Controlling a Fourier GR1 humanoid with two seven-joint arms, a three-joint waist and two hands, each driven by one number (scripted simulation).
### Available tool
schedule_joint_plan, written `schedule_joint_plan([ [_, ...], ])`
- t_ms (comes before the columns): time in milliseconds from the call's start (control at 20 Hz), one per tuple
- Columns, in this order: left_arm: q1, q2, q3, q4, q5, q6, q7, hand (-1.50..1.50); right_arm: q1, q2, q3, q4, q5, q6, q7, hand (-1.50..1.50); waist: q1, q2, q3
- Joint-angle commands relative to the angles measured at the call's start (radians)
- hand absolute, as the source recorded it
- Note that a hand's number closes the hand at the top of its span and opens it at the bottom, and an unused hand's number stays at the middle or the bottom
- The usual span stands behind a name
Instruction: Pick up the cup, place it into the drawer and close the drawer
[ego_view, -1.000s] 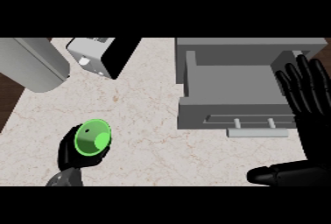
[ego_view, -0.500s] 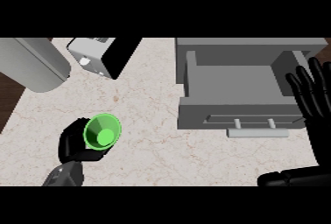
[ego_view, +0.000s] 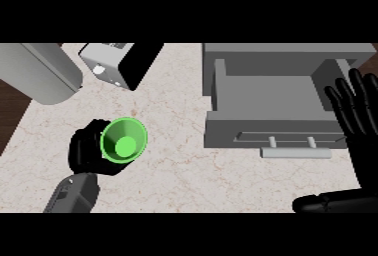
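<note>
A bright green cup (ego_view: 123, 140) is held over the counter at the left, its open mouth facing up toward me. My left hand (ego_view: 87, 151) is curled round it from behind, so most of the cup's outside is hidden. The grey drawer (ego_view: 275, 103) stands pulled open at the upper right, its inside bare and its front panel with a bar handle (ego_view: 295, 152) facing me. My right hand (ego_view: 356, 107) rests open at the right edge, fingers up, beside the drawer's right wall.
A grey cylinder (ego_view: 35, 72) lies at the upper left, next to a white and black appliance (ego_view: 118, 62). The marbled counter (ego_view: 192, 175) spreads between the cup and the drawer. A dark floor strip shows at the far left.
My left hand has lifted the cup and carried it up and to the right, toward the drawer. The cup's mouth still faces up. The right hand has stayed at the right edge.
</note>
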Motion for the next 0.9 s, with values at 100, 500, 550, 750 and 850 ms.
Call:
schedule_joint_plan([
  [100,0.037,-0.053,-0.086,-0.313,0.012,0.051,0.193,1.50,0.004,0.019,0.017,0.039,0.020,0.004,-0.045,-1.50,0.002,0.000,0.000],
  [500,-0.052,-0.054,-0.106,-0.548,0.088,0.108,0.496,1.50,0.000,0.011,0.017,-0.050,0.009,-0.029,0.062,-1.50,-0.006,0.001,-0.001],
  [550,-0.100,-0.108,-0.156,-0.515,0.046,0.191,0.463,1.50,-0.105,-0.030,-0.066,0.078,-0.034,-0.004,0.003,-1.50,-0.005,0.003,-0.001],
  [750,-0.207,-0.109,-0.158,-0.492,0.015,0.251,0.515,1.50,-0.023,-0.027,-0.059,0.079,-0.036,0.041,-0.063,-1.50,-0.011,0.004,-0.001],
  [850,-0.264,-0.110,-0.171,-0.548,0.012,0.317,0.611,1.50,-0.009,0.014,0.012,0.023,0.036,-0.010,-0.032,-1.50,-0.010,0.003,-0.001],
])
